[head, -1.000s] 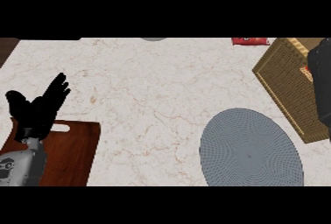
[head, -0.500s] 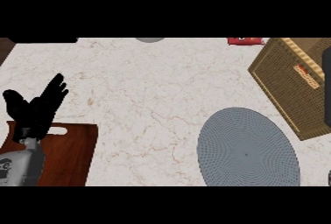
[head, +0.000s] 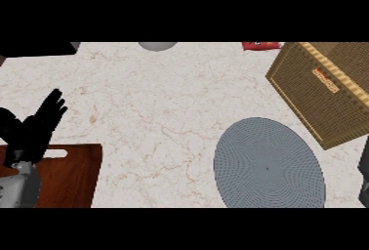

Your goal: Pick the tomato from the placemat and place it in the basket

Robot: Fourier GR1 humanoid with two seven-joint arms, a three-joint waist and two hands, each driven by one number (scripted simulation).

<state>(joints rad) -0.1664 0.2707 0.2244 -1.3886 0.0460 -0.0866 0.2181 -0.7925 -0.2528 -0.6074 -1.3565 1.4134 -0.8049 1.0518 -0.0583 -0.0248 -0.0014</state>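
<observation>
Tomato not visible on placemat (head: 267,168); likely soft, smooth, bruisable, so cup around middle. Left hand (head: 32,129) released, resting, left edge. Right hand (head: 364,171) mere sliver at right edge, state untellable.

Basket (head: 322,90) behind placemat (head: 267,169) (cutting board (head: 69,177) far left).

No legible text, only an unreadable tag (head: 326,80) on the basket (head: 338,119)

The marble counter (head: 166,107) is carrying a grey placemat (head: 268,163) (near edge), a basket (head: 328,93) at its right edge, and a wooden board (head: 69,176) in its near-left corner.
</observation>
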